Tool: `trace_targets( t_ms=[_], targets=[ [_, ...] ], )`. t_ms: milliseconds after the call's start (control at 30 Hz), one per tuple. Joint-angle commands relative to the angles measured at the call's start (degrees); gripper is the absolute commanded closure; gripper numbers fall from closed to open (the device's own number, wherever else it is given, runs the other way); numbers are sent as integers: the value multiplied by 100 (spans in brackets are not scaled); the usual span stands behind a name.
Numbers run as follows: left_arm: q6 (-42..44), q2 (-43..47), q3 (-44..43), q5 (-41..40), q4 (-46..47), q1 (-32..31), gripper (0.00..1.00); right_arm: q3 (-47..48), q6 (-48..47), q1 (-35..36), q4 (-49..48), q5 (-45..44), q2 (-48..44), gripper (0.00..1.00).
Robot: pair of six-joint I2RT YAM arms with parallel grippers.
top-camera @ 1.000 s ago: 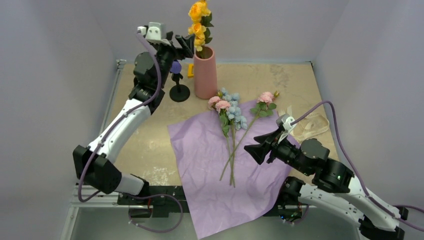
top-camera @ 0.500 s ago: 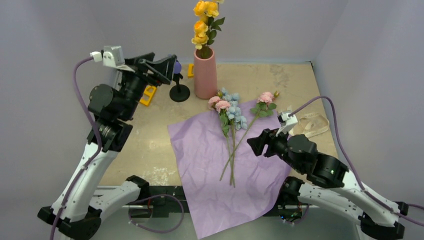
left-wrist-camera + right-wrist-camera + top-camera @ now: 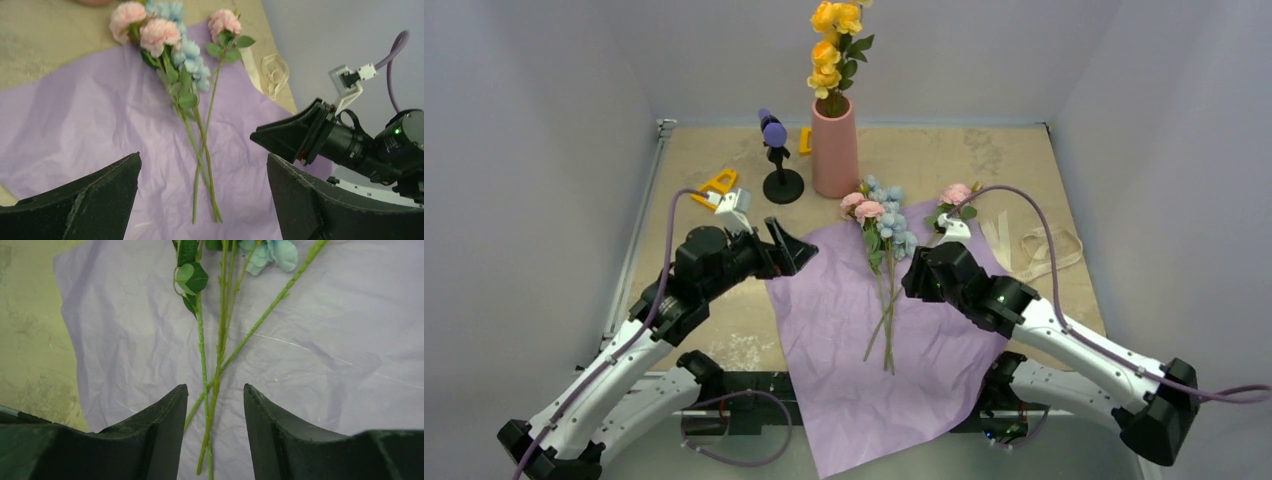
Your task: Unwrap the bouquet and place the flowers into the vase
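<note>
One yellow sprig [image 3: 829, 50] stands in the vase [image 3: 835, 150]; the pink and blue flowers [image 3: 886, 260] lie on the flattened lilac wrap [image 3: 844, 340]. My right gripper [image 3: 916, 280] hovers over their stems, jaws half apart and holding nothing, lined up to pinch one. The left gripper [image 3: 796, 255] hangs wide open and empty beside the wrap, out of the way.

The wrap [image 3: 854, 330] is thin lilac paper, matt and finely crinkled. The vase [image 3: 835, 150] has a smooth matt finish. The flowers [image 3: 887, 222] have soft cloth-like petals on ridged, plastic-looking stems. The ribbon [image 3: 270, 75] is sheer. The surface [image 3: 743, 302] looks rough and mottled.
</note>
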State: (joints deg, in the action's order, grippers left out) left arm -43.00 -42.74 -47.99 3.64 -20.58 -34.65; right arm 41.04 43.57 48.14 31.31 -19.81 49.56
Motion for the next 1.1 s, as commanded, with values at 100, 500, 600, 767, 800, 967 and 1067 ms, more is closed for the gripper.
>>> trace_targets(
  t_ms=[100,500,600,767,800,967,1067],
  targets=[
    [-1469,607,1126,494,-267,-22,0,281,-195,-24,-1090,919,1599,52],
    [-1956,1021,1791,515,-544,-18,0,605,-289,-110,-1252,556,2818,52],
    [-1835,1192,1934,581,-421,-15,0,671,-347,-144,-1222,441,3058,54],
    [-1732,1128,1949,748,-198,-8,2,641,-401,-216,-1216,243,3176,57],
    [-1729,1113,1953,753,-181,-12,2,635,-410,-220,-1222,241,3208,58],
    [-1746,1038,2020,824,-15,-15,4,667,-484,-274,-1291,329,3428,65],
    [-1770,984,2050,866,54,-12,6,715,-514,-287,-1295,367,3512,69]
  ],
)
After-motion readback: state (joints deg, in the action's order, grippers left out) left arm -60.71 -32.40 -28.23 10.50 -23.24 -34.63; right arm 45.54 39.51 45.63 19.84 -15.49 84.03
